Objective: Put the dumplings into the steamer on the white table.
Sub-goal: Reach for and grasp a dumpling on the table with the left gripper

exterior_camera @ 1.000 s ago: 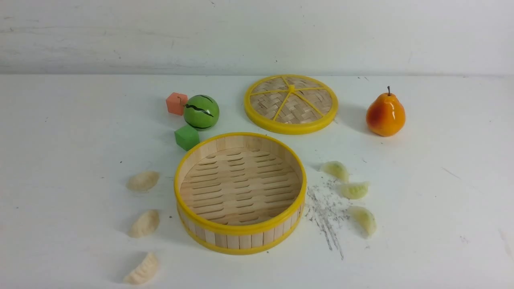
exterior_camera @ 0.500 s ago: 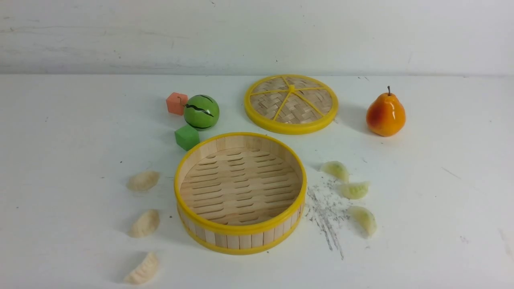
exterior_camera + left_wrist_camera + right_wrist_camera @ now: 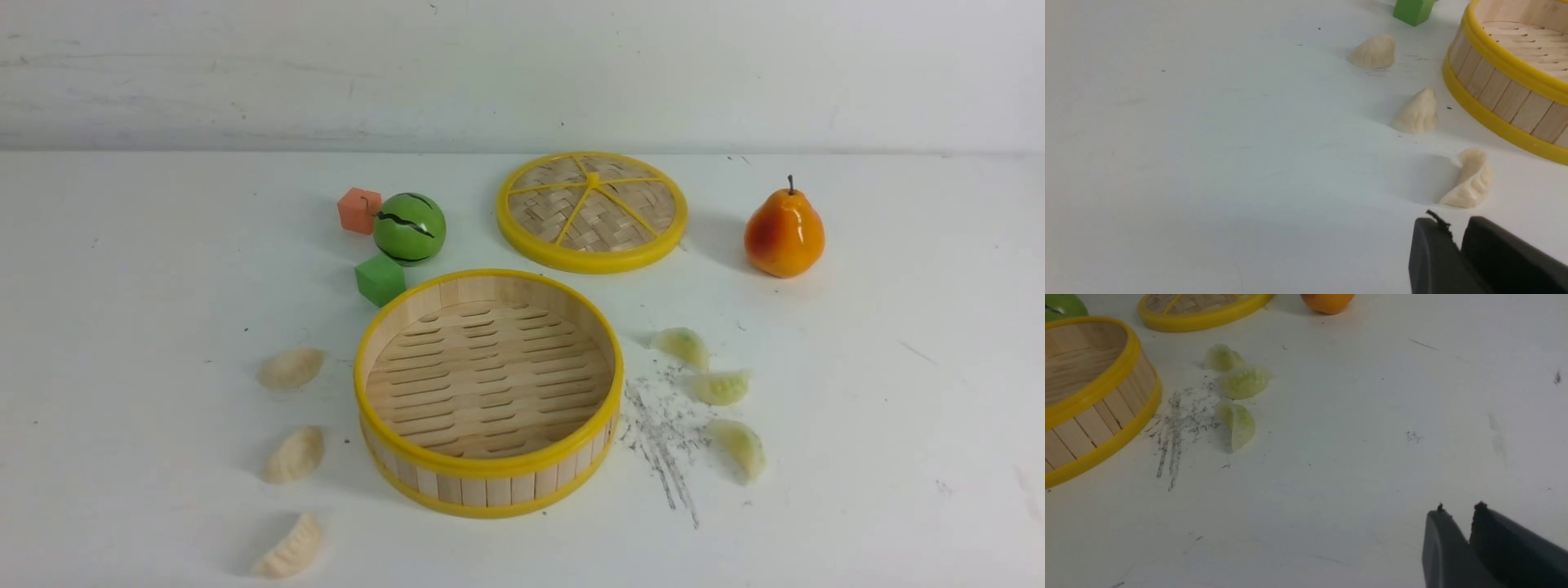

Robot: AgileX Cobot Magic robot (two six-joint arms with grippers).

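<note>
The dumplings [image 3: 294, 455] all lie on the white table [image 3: 122, 269], none of them in the steamer [image 3: 490, 488]. The front view shows nothing shifted since a second ago: every piece sits exactly where it did.

Nearest the robot, the left gripper [image 3: 1455, 226] is close to the nearest cream dumpling [image 3: 1470, 183] without touching it. Its black jaws are parted by only a narrow slit, with nothing between them. The right gripper [image 3: 1459, 509] is likewise barely parted and empty, well apart from the green dumplings [image 3: 1237, 420].

Three cream dumplings line up to the left of the steamer, running from near to far. Three pale green ones curve along its right side, beside a patch of dark grey scratch marks [image 3: 661, 441]. The steamer stands upright between the two rows, its slatted floor bare. Each row has open table between it and the steamer wall.

Just behind the steamer's left rim sits a green cube [image 3: 380, 279]. Behind that is a striped green ball [image 3: 409, 229], right against an orange-red cube [image 3: 359, 210]. The woven lid [image 3: 592, 211] lies flat behind the steamer, apart from it. A pear [image 3: 784, 233] stands upright at the far right.
</note>
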